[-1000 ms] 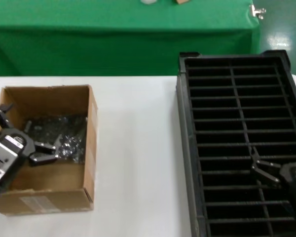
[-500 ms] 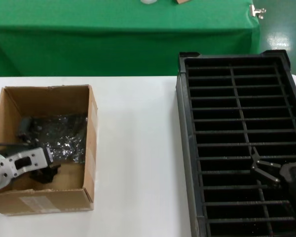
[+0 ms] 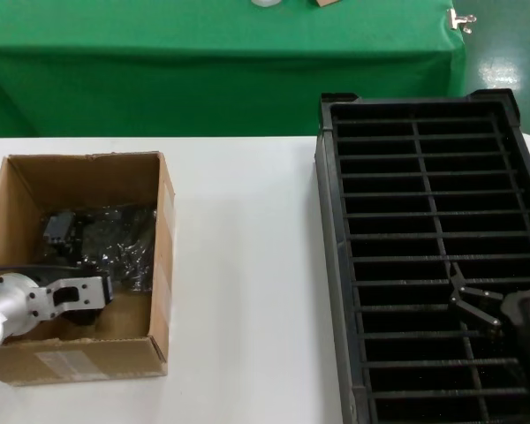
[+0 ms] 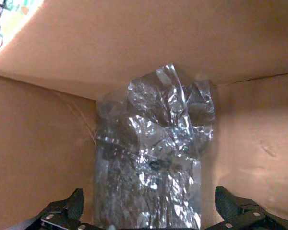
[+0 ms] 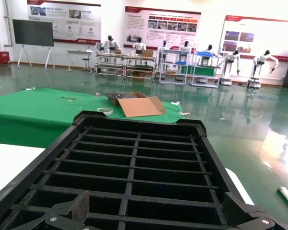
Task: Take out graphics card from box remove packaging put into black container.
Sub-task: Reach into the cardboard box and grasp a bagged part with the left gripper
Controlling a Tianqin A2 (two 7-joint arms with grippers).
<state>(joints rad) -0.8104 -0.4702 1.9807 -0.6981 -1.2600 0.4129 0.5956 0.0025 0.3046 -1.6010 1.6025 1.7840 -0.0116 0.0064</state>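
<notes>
The brown box (image 3: 79, 358) sits at the table's left. Inside it lies the crinkled grey packaging (image 3: 115, 238); the graphics card cannot be made out through it. My left gripper (image 3: 102, 293) is down inside the box at the bag's near end. In the left wrist view its gripper (image 4: 151, 213) is open, one fingertip on each side of the packaging (image 4: 153, 158), with the box wall (image 4: 134, 43) beyond. My right gripper (image 3: 470, 302) hangs open over the near part of the black container (image 3: 331, 265). The right wrist view shows that gripper (image 5: 158, 211) above empty slots of the container (image 5: 134, 122).
A green-draped table (image 3: 212, 79) runs across the back. White tabletop (image 3: 247, 283) lies between the box and the container. In the right wrist view an open cardboard box (image 5: 137, 105) rests on that green table.
My left gripper has turned and dropped lower into the box, ending at the bag's near end. The right arm has stayed still.
</notes>
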